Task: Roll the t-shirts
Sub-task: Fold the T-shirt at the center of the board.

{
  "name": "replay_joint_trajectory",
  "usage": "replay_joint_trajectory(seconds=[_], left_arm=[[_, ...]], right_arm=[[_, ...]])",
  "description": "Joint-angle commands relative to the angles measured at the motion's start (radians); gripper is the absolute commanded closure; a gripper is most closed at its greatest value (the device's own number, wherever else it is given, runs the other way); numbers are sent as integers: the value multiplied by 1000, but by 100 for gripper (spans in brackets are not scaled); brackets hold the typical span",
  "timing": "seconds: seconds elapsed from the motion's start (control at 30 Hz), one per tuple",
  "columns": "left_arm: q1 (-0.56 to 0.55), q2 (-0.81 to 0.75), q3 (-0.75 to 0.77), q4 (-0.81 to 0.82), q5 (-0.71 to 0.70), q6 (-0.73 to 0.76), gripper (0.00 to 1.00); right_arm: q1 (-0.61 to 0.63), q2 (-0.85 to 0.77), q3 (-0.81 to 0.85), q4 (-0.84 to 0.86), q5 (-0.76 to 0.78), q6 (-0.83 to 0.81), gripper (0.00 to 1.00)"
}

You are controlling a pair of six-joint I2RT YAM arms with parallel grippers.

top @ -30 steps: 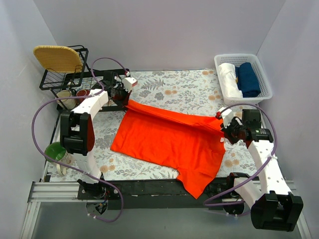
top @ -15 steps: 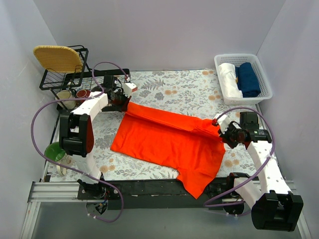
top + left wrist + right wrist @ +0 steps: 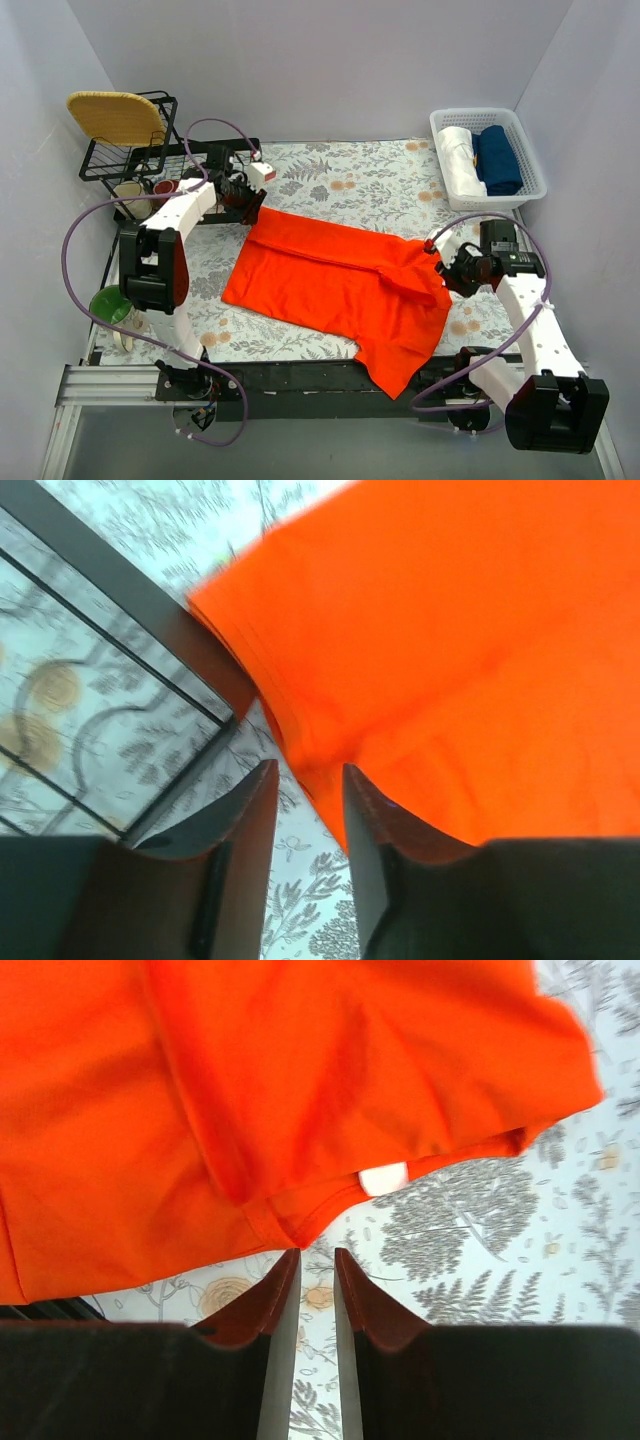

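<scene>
The orange-red t-shirt [image 3: 330, 280] lies spread out in the middle of the top view, on the flower-patterned tablecloth [image 3: 360, 180]. Its far edge is folded over into a band that runs from the upper left down to the right. 1 part of it reaches the black bar at the bottom of the cloth.

The left gripper [image 3: 250, 200] is at the upper left corner of the t-shirt. In the left wrist view [image 3: 308, 770] its 2 fingers [image 3: 240, 820] stand a little apart. The folded corner of the t-shirt [image 3: 450, 630] fills the upper right and its edge comes down to the gap. I see no cloth pinched there. A black frame bar [image 3: 150, 610] crosses the upper left.

The right gripper [image 3: 438, 262] is at the right edge of the t-shirt. In the right wrist view [image 3: 316, 1253] the jaws have only a narrow slit between them, and the tablecloth shows through it. The t-shirt [image 3: 250, 1080] hem with a white label [image 3: 383, 1178] lies just above the fingertips, not held.

In the upper right of the top view a white basket [image 3: 487, 112] holds a white bundle [image 3: 458, 155] and a dark blue bundle [image 3: 497, 158]. In the upper left there is a wire rack [image 3: 125, 160] with a woven plate [image 3: 115, 117], and a green cup [image 3: 112, 303] is at the left.
</scene>
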Motion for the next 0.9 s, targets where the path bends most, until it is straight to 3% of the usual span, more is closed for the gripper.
replay_joint_trajectory(seconds=[0.0,0.2,0.27,0.37,0.4,0.57,0.87], left_arm=[[-1,-10,168,-29,83,-58,64],[-70,-22,143,-55,119,-138,64],[-105,-53,71,-55,128,-170,69],[-165,-102,-39,-51,132,-192,98],[-179,-116,-67,-42,129,-216,100],[-231,-170,-201,14,123,-284,100],[-254,-167,-290,37,88,-299,100]], right_arm=[[2,34,129,39,-9,14,72],[2,205,198,133,-1,166,75],[2,247,212,172,26,192,75],[2,319,212,223,78,211,78],[2,351,213,235,88,209,79],[2,431,216,313,126,202,82],[2,565,343,323,114,212,87]])
